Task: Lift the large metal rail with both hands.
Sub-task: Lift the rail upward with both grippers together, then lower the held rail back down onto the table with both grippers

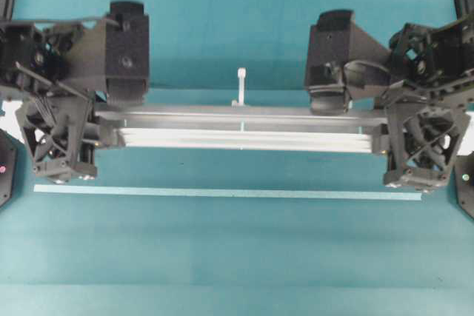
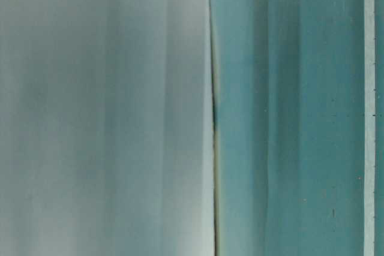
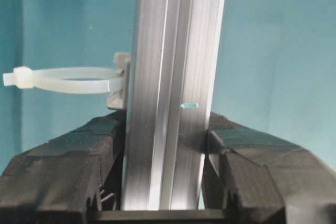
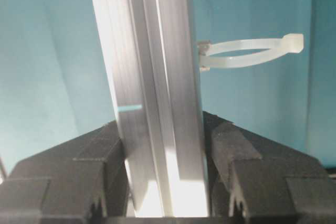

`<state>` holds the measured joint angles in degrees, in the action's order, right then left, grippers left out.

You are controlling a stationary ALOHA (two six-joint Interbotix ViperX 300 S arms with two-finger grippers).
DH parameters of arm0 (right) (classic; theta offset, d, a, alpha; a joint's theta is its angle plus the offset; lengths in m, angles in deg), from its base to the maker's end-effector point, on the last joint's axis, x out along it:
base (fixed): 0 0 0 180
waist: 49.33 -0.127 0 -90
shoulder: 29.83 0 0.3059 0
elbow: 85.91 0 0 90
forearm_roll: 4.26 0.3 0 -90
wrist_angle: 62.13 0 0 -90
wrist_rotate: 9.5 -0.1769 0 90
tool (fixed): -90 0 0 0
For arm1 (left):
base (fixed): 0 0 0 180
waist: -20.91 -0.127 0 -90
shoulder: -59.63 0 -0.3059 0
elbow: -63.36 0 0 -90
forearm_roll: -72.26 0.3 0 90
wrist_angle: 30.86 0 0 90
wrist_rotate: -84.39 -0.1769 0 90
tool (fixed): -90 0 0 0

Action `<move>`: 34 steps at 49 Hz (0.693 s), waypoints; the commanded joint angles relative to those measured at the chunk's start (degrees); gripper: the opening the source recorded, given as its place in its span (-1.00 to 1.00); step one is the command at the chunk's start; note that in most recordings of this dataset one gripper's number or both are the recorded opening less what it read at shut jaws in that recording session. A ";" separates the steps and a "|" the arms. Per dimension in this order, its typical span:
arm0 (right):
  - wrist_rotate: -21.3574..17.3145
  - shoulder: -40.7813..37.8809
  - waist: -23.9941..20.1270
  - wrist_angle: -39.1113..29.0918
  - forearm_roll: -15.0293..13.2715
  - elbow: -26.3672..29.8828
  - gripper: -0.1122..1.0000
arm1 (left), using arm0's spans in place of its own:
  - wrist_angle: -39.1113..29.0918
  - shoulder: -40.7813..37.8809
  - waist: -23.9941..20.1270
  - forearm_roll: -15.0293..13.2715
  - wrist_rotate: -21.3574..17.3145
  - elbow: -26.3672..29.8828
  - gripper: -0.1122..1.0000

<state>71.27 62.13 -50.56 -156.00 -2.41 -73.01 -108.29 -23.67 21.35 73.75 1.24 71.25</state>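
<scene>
The large metal rail (image 1: 244, 127) is a long silver grooved bar lying crosswise between both arms. My left gripper (image 1: 98, 135) is shut on its left end and my right gripper (image 1: 385, 138) is shut on its right end. In the left wrist view the rail (image 3: 173, 51) runs up from between the black fingers (image 3: 63, 166), which press on both its sides at the gripper (image 3: 167, 124). The right wrist view shows the same grip (image 4: 161, 124) on the rail (image 4: 147, 40). A white looped tie (image 1: 241, 86) sticks out from the rail's far side (image 3: 68, 80) (image 4: 247, 51).
A thin pale tape strip (image 1: 222, 192) lies on the teal table (image 1: 237, 257), parallel to the rail and nearer the front. The arms' black bodies (image 1: 126, 42) (image 1: 333, 49) stand at the rail's two ends. A blurred pale surface (image 2: 102, 112) fills half the table-level view, with the tape strip (image 2: 369, 112) at its right edge.
</scene>
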 commanded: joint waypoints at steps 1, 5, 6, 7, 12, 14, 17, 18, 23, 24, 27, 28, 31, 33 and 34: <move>-1.23 0.26 -0.18 0.35 0.35 2.37 -0.11 | -0.26 0.00 -0.35 0.26 0.88 4.92 -0.15; -1.23 0.18 -0.18 0.00 0.26 3.78 -0.11 | -1.85 -0.62 -0.26 0.26 0.79 6.77 -0.15; -1.23 0.26 -0.26 -0.18 0.35 4.13 -0.11 | -2.29 -0.79 -0.26 0.18 0.79 7.12 -0.15; -1.32 0.18 -0.18 -0.26 0.26 4.57 -0.11 | -2.81 -0.97 -0.26 0.26 0.79 7.38 -0.15; -1.32 0.18 -0.18 -0.88 0.26 6.59 -0.11 | -5.89 -1.58 -0.35 0.26 0.70 9.23 -0.15; -1.32 0.18 -0.18 -1.05 0.26 7.21 -0.11 | -6.94 -1.85 -0.26 0.18 0.70 10.11 -0.15; -1.23 0.18 -0.26 -1.23 0.26 8.00 -0.11 | -8.00 -2.29 -0.26 0.26 0.79 11.16 -0.15; -1.23 0.18 -0.18 -1.23 0.26 8.17 -0.11 | -8.09 -2.37 -0.35 0.18 0.79 11.51 -0.15; -1.23 0.18 -0.18 -1.23 0.26 8.53 -0.11 | -8.09 -2.81 -0.35 0.26 0.79 12.22 -0.15; -1.23 0.18 -0.18 -1.23 0.26 8.53 -0.11 | -8.09 -2.81 -0.44 0.26 0.79 12.22 -0.15; -1.23 0.18 -0.18 -1.23 0.26 8.53 -0.11 | -8.09 -2.81 -0.44 0.26 0.79 12.22 -0.15; -1.23 0.18 -0.18 -1.23 0.26 8.53 -0.11 | -8.17 -2.90 -0.44 0.26 0.79 12.22 -0.15; -1.23 0.26 -0.09 -1.32 0.26 8.53 -0.11 | -8.09 -2.90 -0.44 0.18 0.70 12.22 -0.15; -1.23 0.26 -0.18 -1.23 0.35 8.53 -0.11 | -8.09 -2.90 -0.44 0.26 0.62 12.22 -0.15; -1.23 0.26 -0.18 -1.23 0.26 8.53 -0.11 | -8.09 -2.90 -0.35 0.18 0.62 12.22 -0.15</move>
<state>71.19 62.13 -50.56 -158.02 -2.41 -66.77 -117.34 -26.83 21.35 73.75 1.15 81.36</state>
